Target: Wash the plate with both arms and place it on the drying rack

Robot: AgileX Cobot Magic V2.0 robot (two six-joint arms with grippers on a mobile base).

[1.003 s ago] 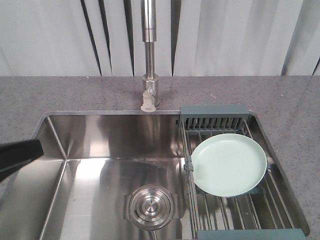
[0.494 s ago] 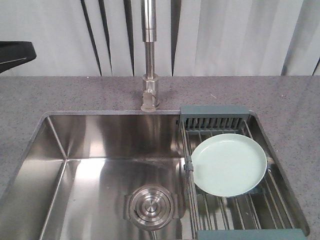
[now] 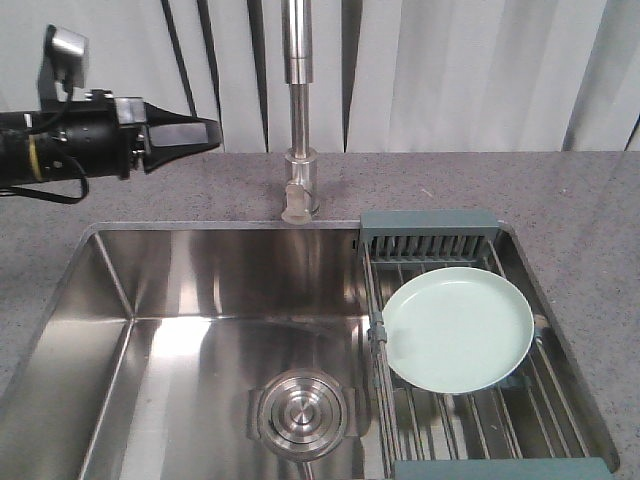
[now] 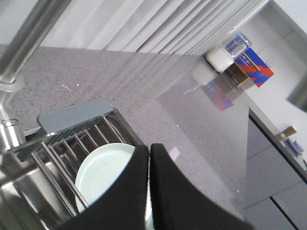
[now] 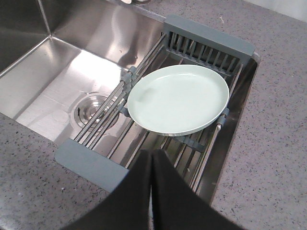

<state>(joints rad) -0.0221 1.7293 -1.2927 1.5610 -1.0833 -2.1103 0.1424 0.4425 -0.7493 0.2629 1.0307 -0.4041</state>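
The pale mint-green plate [image 3: 458, 328] lies tilted on the steel rods of the drying rack [image 3: 428, 228] at the sink's right end, also seen in the wrist views as plate [image 5: 178, 98] and plate [image 4: 103, 177]. My left gripper [image 3: 212, 130] hangs high over the back-left counter, pointing right at the faucet, far from the plate. Its jaws are shut on nothing [image 4: 149, 146]. My right gripper [image 5: 151, 152] is shut and empty, hovering above the rack's near end piece [image 5: 91, 163], short of the plate. The right arm does not show in the front view.
A tall steel faucet [image 3: 299, 110] stands behind the sink basin [image 3: 200, 290], whose drain [image 3: 302, 412] sits near the front. Grey speckled countertop [image 3: 580, 200] surrounds the sink. Pale curtains hang behind it.
My left arm rose from the sink's lower-left edge to the upper left, then reached right toward the faucet. The plate and rack have not moved.
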